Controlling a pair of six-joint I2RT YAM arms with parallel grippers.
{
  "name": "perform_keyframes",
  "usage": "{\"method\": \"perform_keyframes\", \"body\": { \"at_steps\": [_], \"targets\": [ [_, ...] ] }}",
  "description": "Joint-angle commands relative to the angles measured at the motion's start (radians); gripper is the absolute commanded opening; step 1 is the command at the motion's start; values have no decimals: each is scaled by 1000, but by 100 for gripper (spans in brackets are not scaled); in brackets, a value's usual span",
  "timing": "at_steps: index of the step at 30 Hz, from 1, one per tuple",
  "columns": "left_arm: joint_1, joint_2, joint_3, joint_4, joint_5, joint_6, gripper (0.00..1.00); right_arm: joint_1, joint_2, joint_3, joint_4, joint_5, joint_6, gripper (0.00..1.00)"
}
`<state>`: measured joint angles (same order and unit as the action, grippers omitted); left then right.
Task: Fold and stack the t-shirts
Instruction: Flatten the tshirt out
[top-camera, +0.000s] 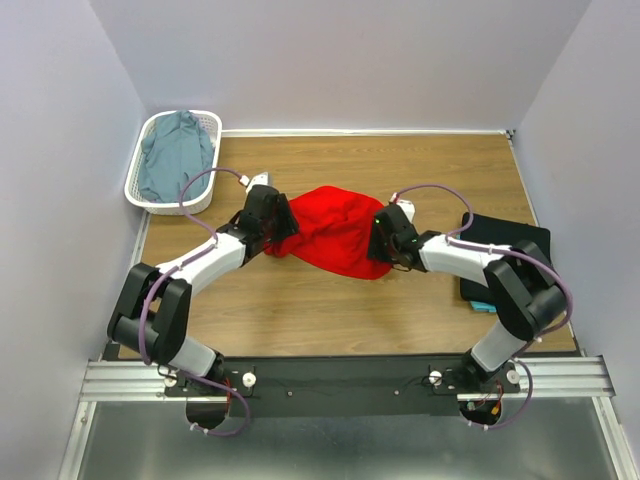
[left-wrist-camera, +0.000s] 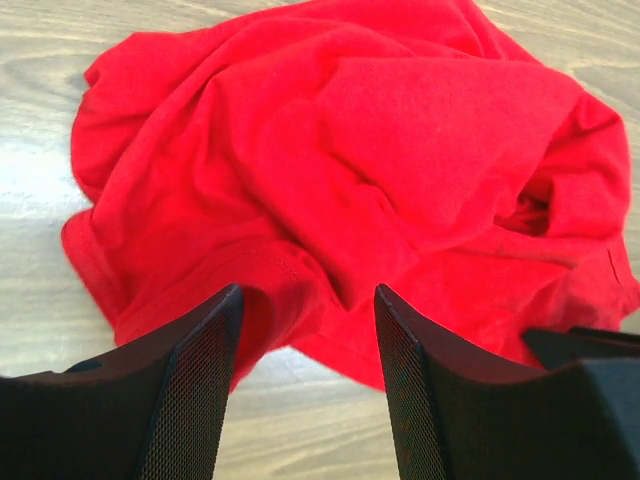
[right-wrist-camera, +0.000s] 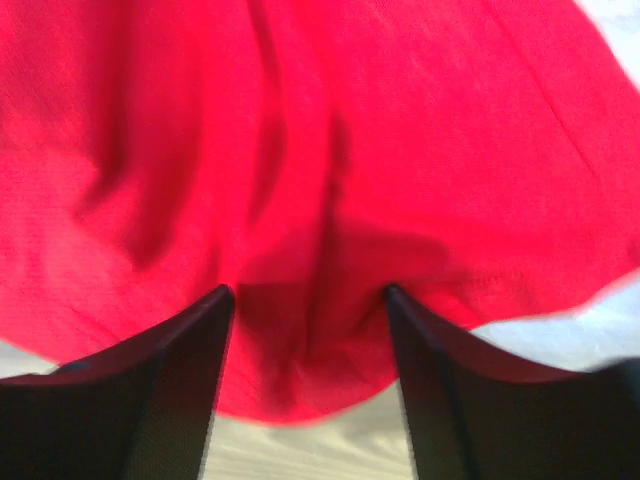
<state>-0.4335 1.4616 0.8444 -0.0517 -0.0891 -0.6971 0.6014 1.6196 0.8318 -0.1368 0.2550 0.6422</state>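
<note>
A crumpled bright red t-shirt (top-camera: 335, 230) lies in a heap in the middle of the wooden table. My left gripper (top-camera: 283, 232) is at its left edge, jaws open, with the cloth's hem (left-wrist-camera: 300, 290) between the fingertips. My right gripper (top-camera: 378, 245) is at its right edge, jaws open, with a red fold (right-wrist-camera: 310, 330) hanging between the fingers. A folded black t-shirt (top-camera: 505, 250) lies at the right on a teal one (top-camera: 482, 305), of which only a sliver shows. A grey-blue t-shirt (top-camera: 175, 155) fills the basket.
The white lattice basket (top-camera: 140, 195) stands at the back left corner of the table (top-camera: 330, 310). Walls close in on three sides. Purple cables loop over both arms.
</note>
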Motion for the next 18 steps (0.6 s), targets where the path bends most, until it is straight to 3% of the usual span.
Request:
{"method": "perform_keyframes", "body": {
  "at_steps": [1,3,4,7,8,11,18],
  "targets": [
    [1,45,50,26,-11,25,62,3,77,50,8,52,8,59],
    [6,68,64,23,-5,36,51,3,83,64,6,69,4,46],
    [13,74,68,24,0,38,35,3,82,64,6,88,-1,34],
    [33,63,73,13,8,53,15,-5,57,89,-12,121,-22,19],
    [56,45,74,9,6,60,2,-20,48,98,-30,130,-27,14],
    [120,-9,79,-17,22,77,0,-76,8,138,-66,124,-44,9],
    [245,-173,93,-88,61,125,0,-256,-46,253,-112,82,-70,9]
  ]
}}
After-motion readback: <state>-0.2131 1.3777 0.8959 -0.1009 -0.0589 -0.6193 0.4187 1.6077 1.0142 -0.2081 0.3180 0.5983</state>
